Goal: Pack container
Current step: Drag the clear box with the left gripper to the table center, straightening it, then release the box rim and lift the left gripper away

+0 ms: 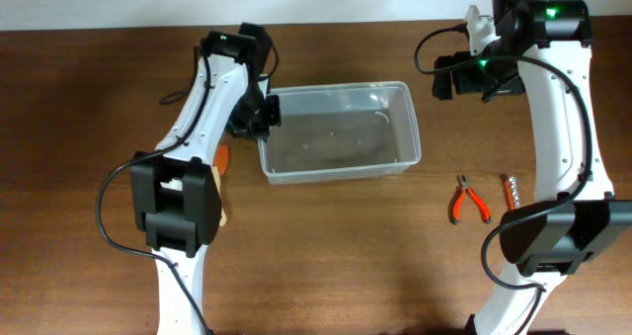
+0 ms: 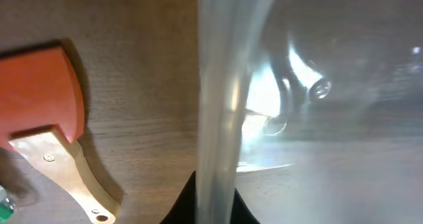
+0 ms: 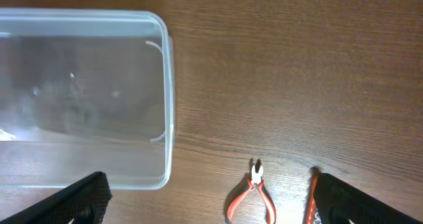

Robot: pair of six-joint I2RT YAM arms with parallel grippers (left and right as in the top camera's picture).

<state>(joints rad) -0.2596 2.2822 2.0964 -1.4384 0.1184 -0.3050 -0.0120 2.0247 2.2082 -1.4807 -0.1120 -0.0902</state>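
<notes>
The packing has barely begun. The container (image 1: 341, 132) sits in the middle of the table (image 1: 326, 256) and nothing can be seen inside it; its clear floor shows only the wood beneath. Everything that might go in lies outside. The orange-handled pliers (image 1: 469, 199) and a second small tool (image 1: 511, 190) just beside them rest to the right of the container, on its near side. An orange scraper (image 1: 223, 159) with a wooden handle lies close to the container's left wall, partly under the left arm. By the look of it, all the loading is yet to do.

The left gripper (image 1: 267, 113) is at the container's left wall. In the left wrist view its dark fingertips (image 2: 177, 212) stand one on each side of the rim, narrowed until they seem to pinch the plastic. It looks like a hold on the wall, probably to steady or shift the tub.

The right gripper (image 1: 456, 78) hangs above the table beyond the container's far right corner, well apart from the tools. Its fingers (image 3: 82, 199) are spread wide, with nothing held and nothing touched; only bare table, the pliers and the container's right end show between them.
</notes>
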